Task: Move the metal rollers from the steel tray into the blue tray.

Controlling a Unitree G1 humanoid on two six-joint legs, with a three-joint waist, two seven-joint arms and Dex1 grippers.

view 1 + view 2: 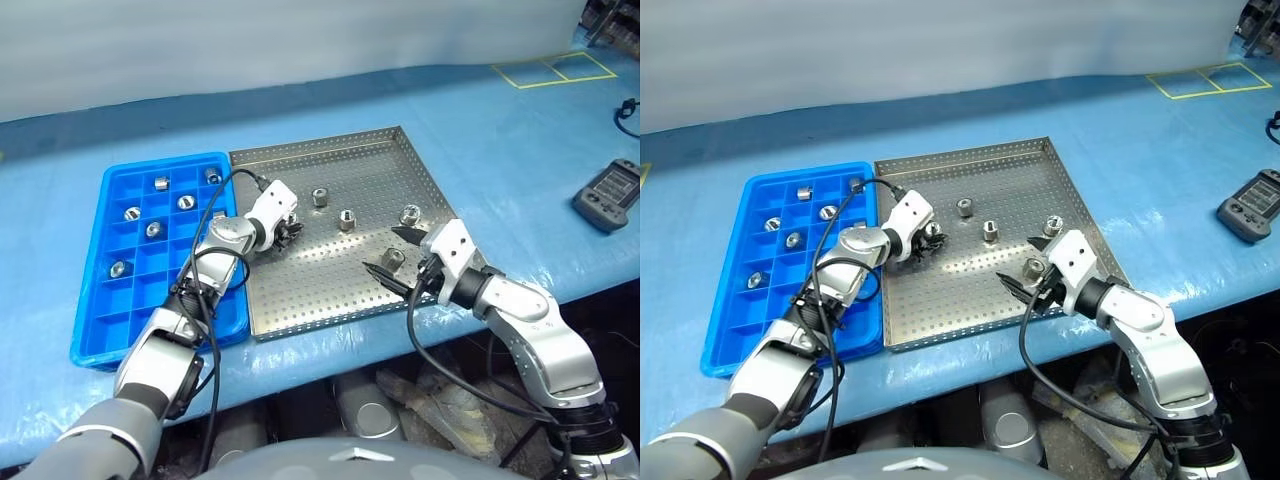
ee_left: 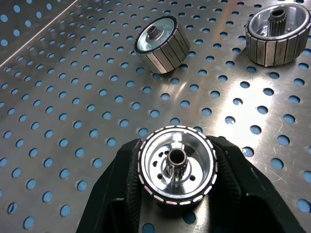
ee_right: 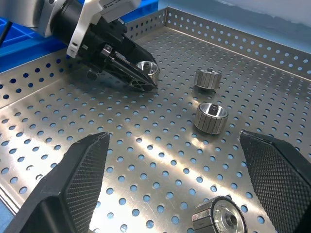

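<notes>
On the blue-covered bench [image 1: 480,150] the steel tray [image 1: 300,300] lies just beside the blue tray [image 1: 100,330], their long edges nearly touching. The left tool [image 1: 289,232] reaches over the steel tray near that shared edge, and its two black fingers [image 2: 121,189] are closed around one roller [image 2: 177,165], which sits on the perforated sheet with its open face up. Two more rollers [image 1: 321,197] [image 1: 347,220] stand just past it on the sheet, apart from each other. The right tool [image 1: 397,256] hovers over the near right part of the steel tray with its fingers spread wide and nothing between them; one roller [image 1: 394,258] lies right under the gap, and another [image 1: 410,214] sits close by toward the tray's right rim. Six rollers [image 1: 160,183] already rest in separate cells of the blue tray. A black cable [image 1: 215,290] loops along the left arm over the blue tray. Well to the right, a dark handheld device [image 1: 608,195] lies on the bench, and yellow tape [image 1: 555,70] marks squares at the far corner.
</notes>
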